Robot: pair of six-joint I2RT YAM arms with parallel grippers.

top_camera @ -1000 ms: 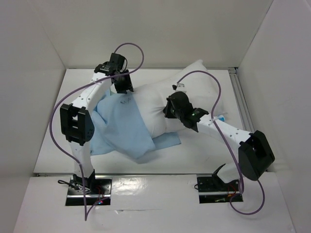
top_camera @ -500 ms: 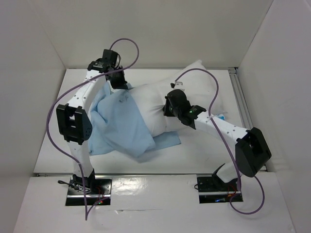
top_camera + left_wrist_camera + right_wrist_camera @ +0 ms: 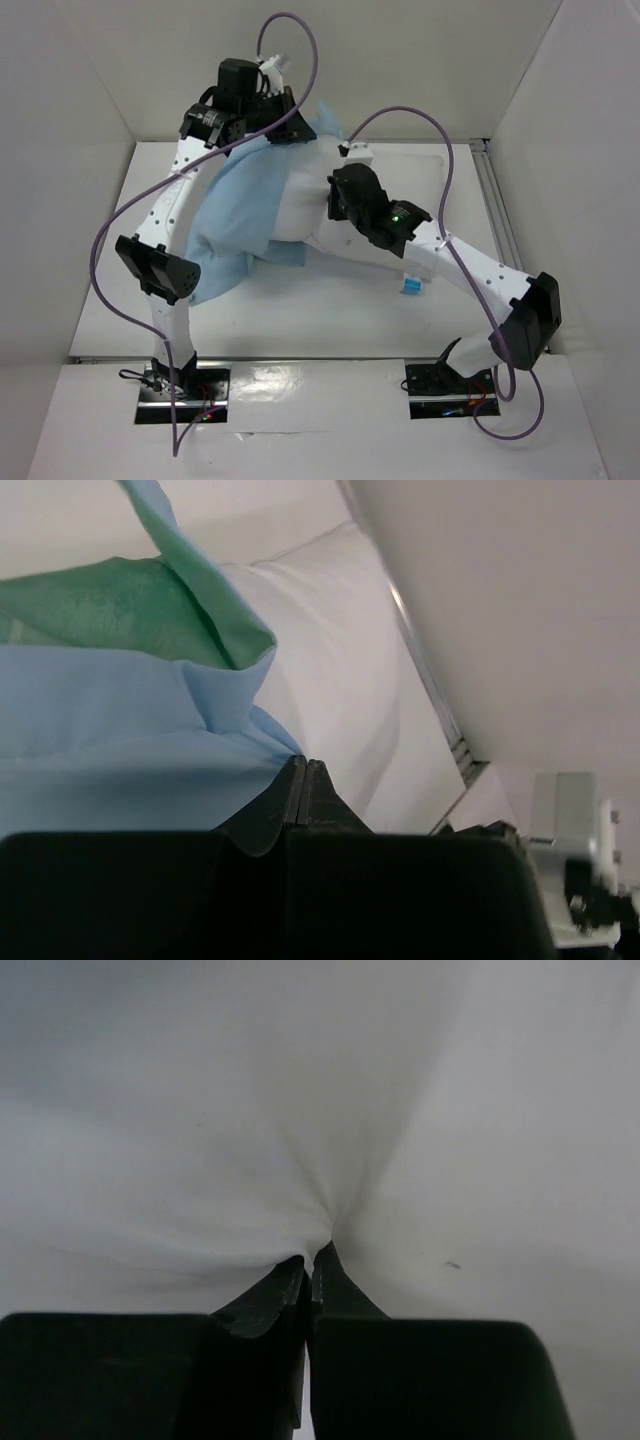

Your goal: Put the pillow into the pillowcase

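The white pillow (image 3: pixel 300 210) lies mid-table, its small blue label (image 3: pixel 411 286) showing near the right arm. The pale blue pillowcase (image 3: pixel 235 210) hangs over the pillow's left half, with one edge lifted high at the back. My left gripper (image 3: pixel 300 132) is raised there and shut on the pillowcase edge. In the left wrist view the shut gripper (image 3: pixel 303 767) pinches blue cloth (image 3: pixel 110 730), with the greenish inside (image 3: pixel 100 610) above and the pillow (image 3: pixel 330 670) to its right. My right gripper (image 3: pixel 333 208) is shut on a pinch of pillow fabric (image 3: pixel 300 1110), puckered at the fingertips of the gripper (image 3: pixel 312 1257).
White walls close in the table on the left, back and right. A metal rail (image 3: pixel 495 200) runs along the right edge. Purple cables (image 3: pixel 420 125) loop above both arms. The arm bases (image 3: pixel 180 385) stand at the near edge.
The left gripper closed on the pillowcase edge and lifted it up and rightward over the pillow. The right gripper, still shut on the pillow, lifted it up.
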